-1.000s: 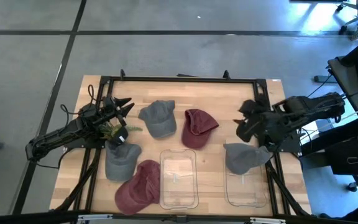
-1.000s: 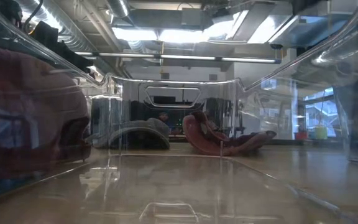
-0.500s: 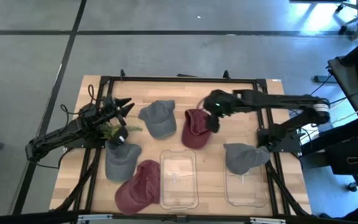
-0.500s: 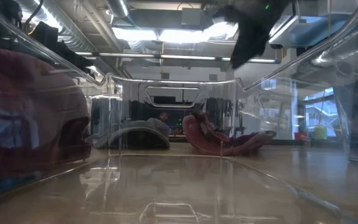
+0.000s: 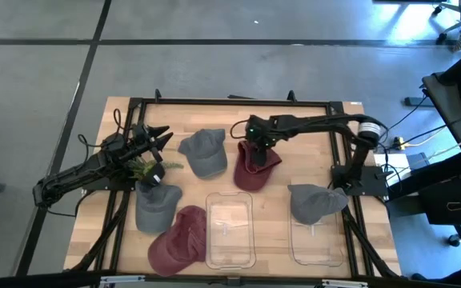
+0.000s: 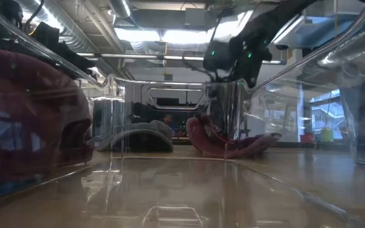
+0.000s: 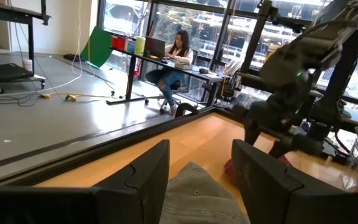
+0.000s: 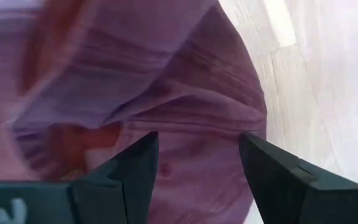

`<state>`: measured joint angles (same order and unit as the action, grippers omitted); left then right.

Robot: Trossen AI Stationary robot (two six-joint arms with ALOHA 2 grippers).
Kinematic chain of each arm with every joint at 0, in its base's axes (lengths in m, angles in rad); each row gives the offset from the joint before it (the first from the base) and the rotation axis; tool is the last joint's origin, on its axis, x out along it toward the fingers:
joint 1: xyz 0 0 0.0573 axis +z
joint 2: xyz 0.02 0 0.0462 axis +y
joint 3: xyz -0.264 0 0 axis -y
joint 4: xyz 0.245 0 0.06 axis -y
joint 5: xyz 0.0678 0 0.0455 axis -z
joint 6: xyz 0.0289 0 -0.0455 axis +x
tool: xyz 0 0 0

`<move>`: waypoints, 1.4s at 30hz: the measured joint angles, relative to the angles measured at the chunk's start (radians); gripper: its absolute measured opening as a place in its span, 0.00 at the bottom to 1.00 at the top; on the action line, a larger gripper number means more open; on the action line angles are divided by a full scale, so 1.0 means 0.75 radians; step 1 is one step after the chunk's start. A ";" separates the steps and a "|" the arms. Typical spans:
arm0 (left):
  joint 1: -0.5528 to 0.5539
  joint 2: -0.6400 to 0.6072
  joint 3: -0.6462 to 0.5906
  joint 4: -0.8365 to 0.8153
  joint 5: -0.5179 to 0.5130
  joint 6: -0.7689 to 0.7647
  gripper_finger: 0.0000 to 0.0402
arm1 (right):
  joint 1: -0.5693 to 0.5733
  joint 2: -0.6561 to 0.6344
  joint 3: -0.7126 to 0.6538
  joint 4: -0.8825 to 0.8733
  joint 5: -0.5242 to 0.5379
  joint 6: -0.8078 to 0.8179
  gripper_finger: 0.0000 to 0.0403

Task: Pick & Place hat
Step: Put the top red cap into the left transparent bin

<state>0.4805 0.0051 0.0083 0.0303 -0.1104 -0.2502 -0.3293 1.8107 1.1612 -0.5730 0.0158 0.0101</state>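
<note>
A maroon hat lies on the wooden table, far of the middle, and also shows in the low view. My right gripper hovers over its far part, reached out from the right side. In the right wrist view the open gripper points down at the maroon hat, fingers standing just above the cloth. My left gripper waits open at the left. A grey hat lies just right of it and shows in its wrist view past the gripper.
Another grey hat and another maroon hat lie near the left front. A third grey hat rests on the far end of the right clear bin. A second clear bin stands mid-front. A green sprig lies by the left arm.
My right arm has unfolded from the table's right edge and swung toward the left, stopping over the maroon hat and then dropping closer to it. The hats have not moved. My left arm has kept still.
</note>
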 joint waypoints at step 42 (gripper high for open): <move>-0.026 0.167 0.000 0.541 0.546 -0.354 0.42 | 0.095 -0.415 -0.002 0.314 -0.001 -0.563 0.01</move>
<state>0.4613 0.1302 0.0086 0.4361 0.2993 -0.5154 -0.2584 1.4993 1.1595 -0.3373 0.0151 -0.4118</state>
